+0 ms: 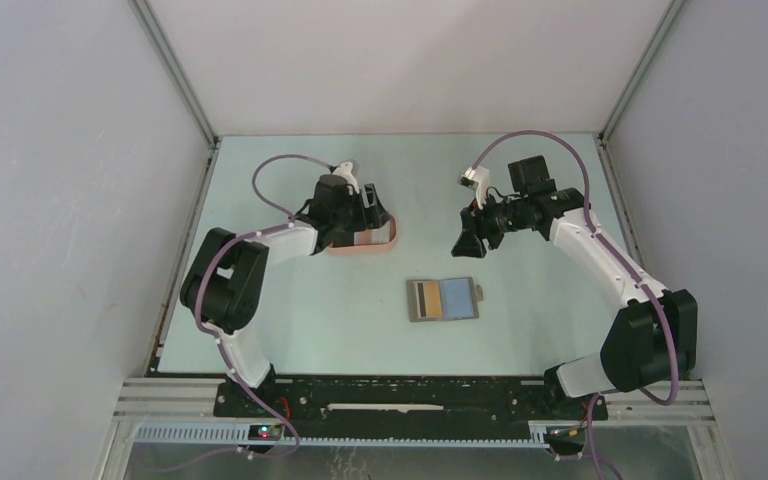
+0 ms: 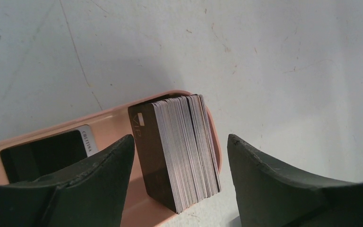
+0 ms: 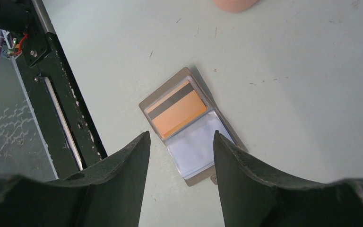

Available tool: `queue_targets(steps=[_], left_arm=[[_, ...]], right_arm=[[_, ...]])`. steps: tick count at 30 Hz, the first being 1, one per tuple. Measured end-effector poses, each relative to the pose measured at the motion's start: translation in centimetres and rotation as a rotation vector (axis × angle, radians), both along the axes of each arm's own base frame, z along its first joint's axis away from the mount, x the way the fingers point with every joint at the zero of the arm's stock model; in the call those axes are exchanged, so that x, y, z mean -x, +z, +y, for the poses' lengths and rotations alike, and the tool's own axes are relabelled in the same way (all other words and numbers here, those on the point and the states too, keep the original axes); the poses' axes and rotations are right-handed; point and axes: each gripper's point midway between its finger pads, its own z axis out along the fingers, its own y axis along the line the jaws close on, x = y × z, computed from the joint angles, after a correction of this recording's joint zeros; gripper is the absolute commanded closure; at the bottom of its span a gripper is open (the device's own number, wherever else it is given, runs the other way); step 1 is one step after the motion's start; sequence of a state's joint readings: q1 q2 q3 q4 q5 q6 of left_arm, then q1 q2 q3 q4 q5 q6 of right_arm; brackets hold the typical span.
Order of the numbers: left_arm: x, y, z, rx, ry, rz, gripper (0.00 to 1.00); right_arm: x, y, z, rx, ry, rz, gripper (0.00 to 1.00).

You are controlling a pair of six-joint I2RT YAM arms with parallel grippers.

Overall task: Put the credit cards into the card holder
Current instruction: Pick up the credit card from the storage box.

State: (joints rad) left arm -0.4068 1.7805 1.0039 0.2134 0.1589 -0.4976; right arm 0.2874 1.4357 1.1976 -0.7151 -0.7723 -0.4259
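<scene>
The cards stand on edge in the pink tray, between the open jaws of the left gripper. The right gripper hangs open behind the wallet with the orange card. The cards look stiff, thin and slippery, so I would squeeze the flat faces.

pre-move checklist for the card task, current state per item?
1. Left gripper not clamping: ok, jaws open either side of the card stack.
2. Card stack fully seated in the pink tray: cannot tell; it stands on edge at one end.
3. Right gripper empty: ok, open.
4. Right gripper over the wallet: not ok, behind it.
5. All cards out of the wallet: not ok, orange card sits in a pocket.
</scene>
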Motion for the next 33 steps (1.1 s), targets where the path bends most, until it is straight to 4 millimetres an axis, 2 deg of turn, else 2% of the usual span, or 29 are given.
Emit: queue_targets(steps=[7, 20, 33], left_arm=[[0.8, -0.9, -0.7, -0.016, -0.024, 0.047, 0.24], [1.3, -1.4, -0.9, -0.027, -0.037, 0.085, 0.39], [1.5, -1.3, -1.1, -0.02, -0.048, 0.087, 0.47]], right_arm=[[-0.1, 0.0, -0.1, 0.0, -0.003, -0.001, 0.4], [-0.1, 0.0, -0.1, 0.001, 0.0, -0.007, 0.4], [-0.1, 0.2, -0.2, 0.001, 0.004, -0.016, 0.4]])
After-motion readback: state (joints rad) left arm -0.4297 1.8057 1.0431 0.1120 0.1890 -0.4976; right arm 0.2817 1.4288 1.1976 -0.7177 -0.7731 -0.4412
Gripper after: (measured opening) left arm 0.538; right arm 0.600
